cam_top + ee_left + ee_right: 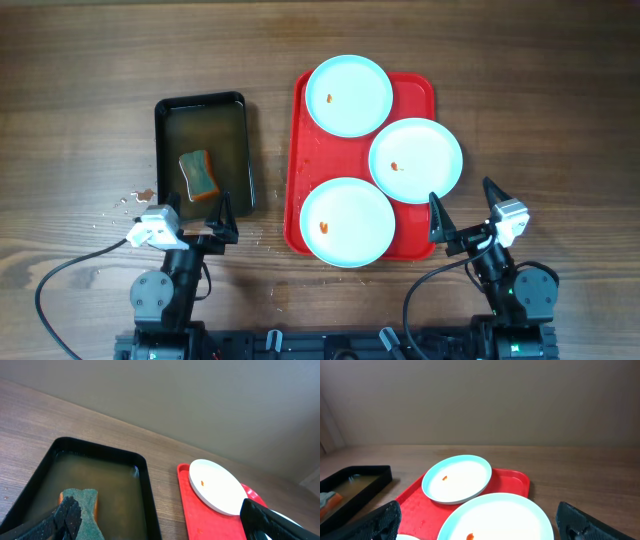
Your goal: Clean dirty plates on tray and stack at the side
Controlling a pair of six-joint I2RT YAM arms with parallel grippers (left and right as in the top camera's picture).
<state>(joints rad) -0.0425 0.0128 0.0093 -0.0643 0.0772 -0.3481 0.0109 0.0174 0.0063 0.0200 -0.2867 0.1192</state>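
The wooden table point(90, 60) carries the red tray point(300, 150) just right of centre, with a black water tray point(158, 150) at its 9 o'clock, the two near but apart. All three pale blue plates sit on the red tray. The far plate point(348, 95) is at its 12 o'clock end, the middle plate point(415, 160) hangs over its 3 o'clock edge, and the near plate point(347, 222) is at 6 o'clock. The left gripper point(198, 212) hovers at the table's 7 o'clock and the right gripper point(465, 205) at 5 o'clock, each with fingers spread wide and nothing between them. A green-and-orange sponge point(198, 173) lies in the water (toward the 6 o'clock end of the black tray). Each plate shows a small orange-red smear point(329, 98). By my reading the job has not begun: no plate is wiped, none is stacked beside the tray, and the sponge probably needs picking up first.
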